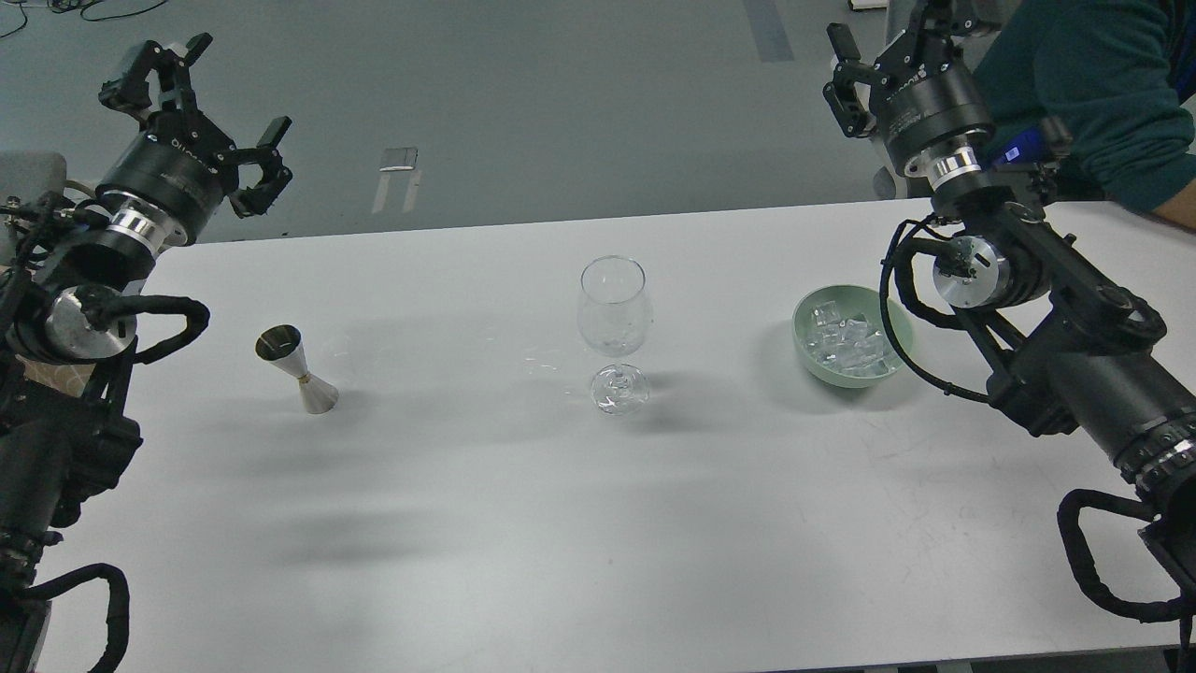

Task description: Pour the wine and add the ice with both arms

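Your right claw (864, 70) and left claw (210, 112) both hang spread and empty, so reach below the right one for the small clear glassy ice cubes (848, 338) in the pale green bowl (805, 348), slippery and light, pinched by flat sides.

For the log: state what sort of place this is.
Probably a robotics lab or test room: a plain white table on bare grey floor, loose black cables, and a person's teal-sleeved arm beside the rig.

We see a white table (523, 523) under soft light, grey floor (523, 103) beyond it, marked with pale tape strips (397, 178)
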Controlling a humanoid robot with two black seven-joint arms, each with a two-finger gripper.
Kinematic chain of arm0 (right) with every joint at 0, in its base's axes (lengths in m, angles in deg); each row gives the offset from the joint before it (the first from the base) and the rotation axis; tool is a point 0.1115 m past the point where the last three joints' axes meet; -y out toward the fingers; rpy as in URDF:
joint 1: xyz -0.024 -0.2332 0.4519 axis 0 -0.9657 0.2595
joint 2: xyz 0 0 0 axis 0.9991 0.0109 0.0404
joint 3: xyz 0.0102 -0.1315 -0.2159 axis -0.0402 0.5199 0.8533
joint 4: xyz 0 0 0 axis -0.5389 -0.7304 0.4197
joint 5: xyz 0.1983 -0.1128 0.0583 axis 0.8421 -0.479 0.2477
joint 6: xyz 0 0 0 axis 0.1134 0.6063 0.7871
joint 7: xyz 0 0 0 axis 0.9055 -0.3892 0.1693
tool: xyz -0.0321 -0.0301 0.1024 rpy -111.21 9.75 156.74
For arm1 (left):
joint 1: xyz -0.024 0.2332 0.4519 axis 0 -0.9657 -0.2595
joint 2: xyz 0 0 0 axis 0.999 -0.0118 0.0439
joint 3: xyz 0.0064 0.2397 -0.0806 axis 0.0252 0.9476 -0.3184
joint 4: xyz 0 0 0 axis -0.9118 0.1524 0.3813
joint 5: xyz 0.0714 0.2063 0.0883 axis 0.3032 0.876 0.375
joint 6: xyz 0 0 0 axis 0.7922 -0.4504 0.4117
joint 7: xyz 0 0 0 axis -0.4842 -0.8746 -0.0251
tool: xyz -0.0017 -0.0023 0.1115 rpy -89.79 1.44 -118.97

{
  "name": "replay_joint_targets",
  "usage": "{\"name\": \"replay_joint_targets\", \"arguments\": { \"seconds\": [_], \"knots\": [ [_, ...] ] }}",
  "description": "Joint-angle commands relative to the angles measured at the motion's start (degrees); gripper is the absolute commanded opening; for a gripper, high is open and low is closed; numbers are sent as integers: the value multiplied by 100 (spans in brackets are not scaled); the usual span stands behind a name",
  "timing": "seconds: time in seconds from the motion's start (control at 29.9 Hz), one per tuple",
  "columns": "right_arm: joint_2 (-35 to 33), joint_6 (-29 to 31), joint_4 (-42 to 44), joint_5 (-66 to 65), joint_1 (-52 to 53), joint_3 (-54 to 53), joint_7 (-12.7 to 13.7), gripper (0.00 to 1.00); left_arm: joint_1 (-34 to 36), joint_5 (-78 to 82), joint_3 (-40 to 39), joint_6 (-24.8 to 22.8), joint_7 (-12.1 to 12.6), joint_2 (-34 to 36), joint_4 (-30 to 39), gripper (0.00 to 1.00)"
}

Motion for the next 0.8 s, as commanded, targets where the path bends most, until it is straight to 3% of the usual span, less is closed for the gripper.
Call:
{"name": "replay_joint_targets", "arguments": {
  "seconds": [0.0, 0.23, 0.5, 0.77],
  "knots": [
    [-9, 4, -9, -9, -16, -27, 1, 100, 43, -321, 0, -13, 0, -25, 1, 98],
    [-9, -5, -9, -18, 28, 8, 54, 100, 43, -322, 44, -57, -70, -16, 27, 98],
    [-71, -5, -62, -18, -25, -1, 54, 100, -1, -330, 44, -57, 79, -7, 62, 98],
    [-62, -5, -79, -18, -25, -1, 54, 100, -53, -322, 53, 31, -17, -42, 71, 98]
  ]
}}
